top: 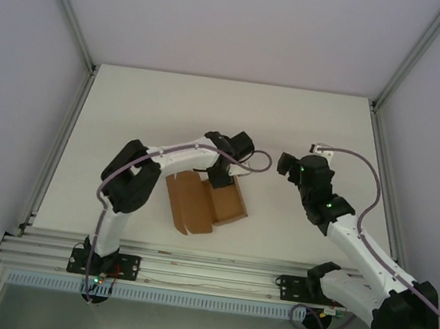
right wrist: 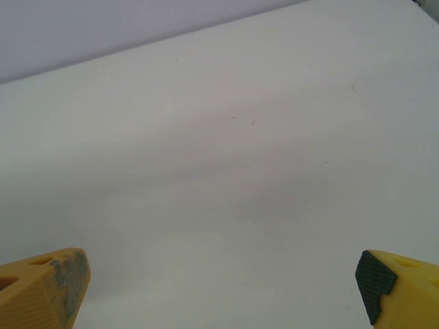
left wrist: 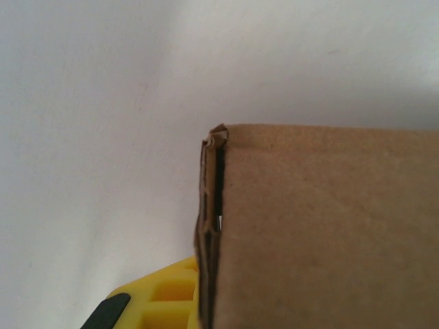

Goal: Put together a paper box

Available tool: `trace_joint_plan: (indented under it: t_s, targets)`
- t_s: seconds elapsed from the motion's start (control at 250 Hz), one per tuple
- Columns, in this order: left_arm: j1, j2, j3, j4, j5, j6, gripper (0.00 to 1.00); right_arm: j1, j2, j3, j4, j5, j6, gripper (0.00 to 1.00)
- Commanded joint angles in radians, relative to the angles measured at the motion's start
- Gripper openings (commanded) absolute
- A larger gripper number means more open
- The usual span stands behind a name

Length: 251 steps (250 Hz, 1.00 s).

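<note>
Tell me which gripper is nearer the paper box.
Left. The left gripper grips the paper box at its far wall; the right gripper hovers open, apart, to its right.

Soft even light, paper box (left wrist: 329, 233) blurry

This is a robot lab cell: white table (top: 128, 120) boxed in by plain pale panels (top: 247, 22) and aluminium posts (top: 68, 7). Left arm (top: 133, 173) and right arm (top: 363, 248) are bolted to a slotted rail (top: 206, 272), with purple cables (top: 377, 185) looping off them and green lights (top: 330, 203) glowing.
</note>
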Motion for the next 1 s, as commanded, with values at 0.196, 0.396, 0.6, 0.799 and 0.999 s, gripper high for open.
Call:
trace_joint_plan:
  t_s: [0.196, 0.396, 0.6, 0.799, 0.999]
  targets:
    - [-0.035, 0.279, 0.171, 0.076, -0.389, -0.111, 0.00, -0.019, 0.000, -0.017, -0.007, 0.009, 0.017, 1.00]
    - [-0.055, 0.371, 0.171, 0.100, -0.434, -0.108, 0.00, -0.025, -0.013, -0.033, 0.006, 0.014, 0.020, 1.00]
    - [-0.053, 0.307, 0.139, 0.119, -0.346, -0.090, 0.07, -0.030, -0.042, -0.036, -0.021, 0.017, 0.023, 1.00]
    - [-0.037, 0.189, 0.139, 0.095, -0.326, -0.068, 0.31, -0.031, -0.106, -0.043, -0.052, -0.026, 0.013, 1.00]
    - [-0.029, 0.089, 0.152, 0.064, -0.260, 0.002, 0.53, -0.032, -0.151, -0.043, -0.087, -0.082, 0.003, 1.00]
